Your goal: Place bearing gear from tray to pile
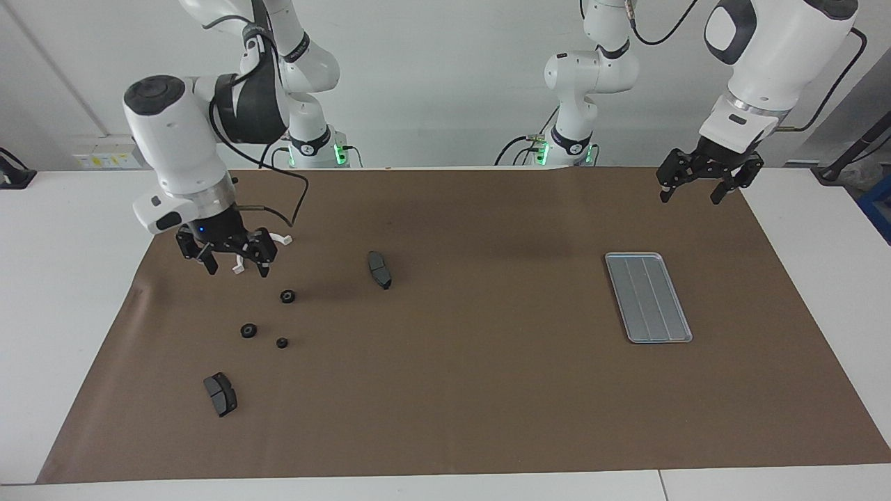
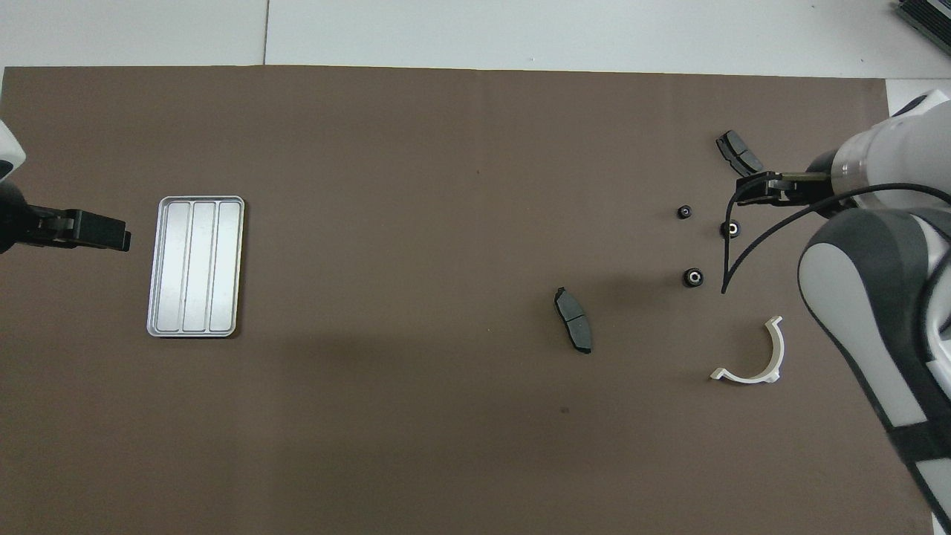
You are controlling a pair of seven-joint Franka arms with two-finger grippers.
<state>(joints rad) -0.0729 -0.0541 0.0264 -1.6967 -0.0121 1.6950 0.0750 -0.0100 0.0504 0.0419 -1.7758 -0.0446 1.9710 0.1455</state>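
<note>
No writing is readable; three small black bearing gears (image 1: pixel 281 343) with centre holes lie loose on the brown mat (image 1: pixel 473 390), well apart from the ridged silver tray (image 1: pixel 648 297); right gripper (image 1: pixel 233 268) hangs open and empty over the mat beside them; left gripper (image 1: pixel 689 193) waits open, empty.
</note>
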